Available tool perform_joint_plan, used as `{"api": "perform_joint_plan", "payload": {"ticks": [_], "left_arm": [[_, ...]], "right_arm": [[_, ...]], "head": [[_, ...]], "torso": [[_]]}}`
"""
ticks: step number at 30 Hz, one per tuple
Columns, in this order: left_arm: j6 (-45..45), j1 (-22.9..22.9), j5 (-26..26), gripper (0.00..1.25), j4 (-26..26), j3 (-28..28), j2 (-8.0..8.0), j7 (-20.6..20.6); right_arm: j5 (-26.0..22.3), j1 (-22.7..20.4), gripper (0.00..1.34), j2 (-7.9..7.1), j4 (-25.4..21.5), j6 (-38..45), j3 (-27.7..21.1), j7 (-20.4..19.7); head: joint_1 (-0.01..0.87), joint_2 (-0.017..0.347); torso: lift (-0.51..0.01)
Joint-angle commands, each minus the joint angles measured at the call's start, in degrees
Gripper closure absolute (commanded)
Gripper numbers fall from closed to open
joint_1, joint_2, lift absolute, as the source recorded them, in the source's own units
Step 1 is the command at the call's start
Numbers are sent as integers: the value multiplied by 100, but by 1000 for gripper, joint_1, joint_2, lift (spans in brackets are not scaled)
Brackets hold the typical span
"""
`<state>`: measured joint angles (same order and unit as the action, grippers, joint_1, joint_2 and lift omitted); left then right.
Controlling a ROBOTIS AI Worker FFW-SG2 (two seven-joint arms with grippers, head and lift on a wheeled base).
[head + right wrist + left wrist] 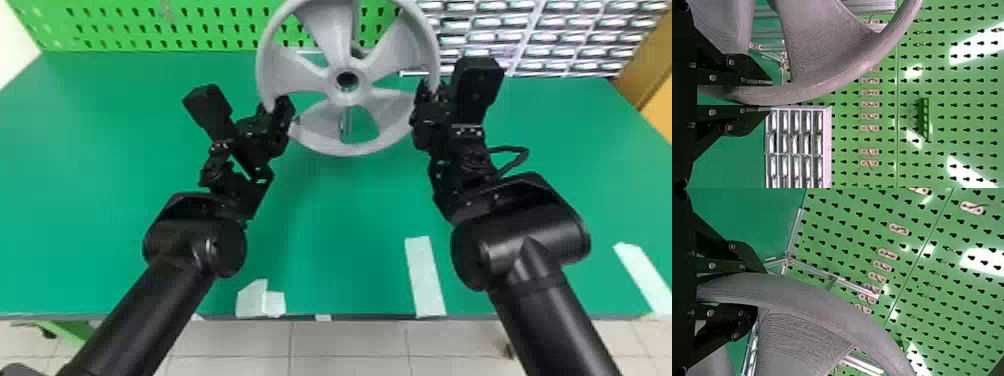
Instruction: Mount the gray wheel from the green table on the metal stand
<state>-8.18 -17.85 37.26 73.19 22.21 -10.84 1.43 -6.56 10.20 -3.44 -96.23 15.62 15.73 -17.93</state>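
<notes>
clasping gray wheel (pixel 330 37) by opposite sides of its rim with left tool (pixel 278 107) and right tool (pixel 431 95), above green bench (pixel 345 225), before metal stand (pixel 346 122).

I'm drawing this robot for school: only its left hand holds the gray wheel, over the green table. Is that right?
Not only the left hand: the right hand grips the gray wheel too, as the right wrist view shows. It is over the green table.
</notes>
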Motion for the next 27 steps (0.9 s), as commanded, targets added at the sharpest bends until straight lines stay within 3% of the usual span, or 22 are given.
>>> {"api": "perform_joint_plan", "payload": {"ticks": [1,27], "left_arm": [[0,-43,-79,1093,-103,-77,46,-64],[-158,-368,-255,1093,-700,-147,222,-266]], "right_arm": [[-12,43,1332,1,86,-32,9,9],[32,289,1332,27,403,-85,-17,9]], "head": [[867,52],[867,52]], "torso": [[-100],[-100]]}}
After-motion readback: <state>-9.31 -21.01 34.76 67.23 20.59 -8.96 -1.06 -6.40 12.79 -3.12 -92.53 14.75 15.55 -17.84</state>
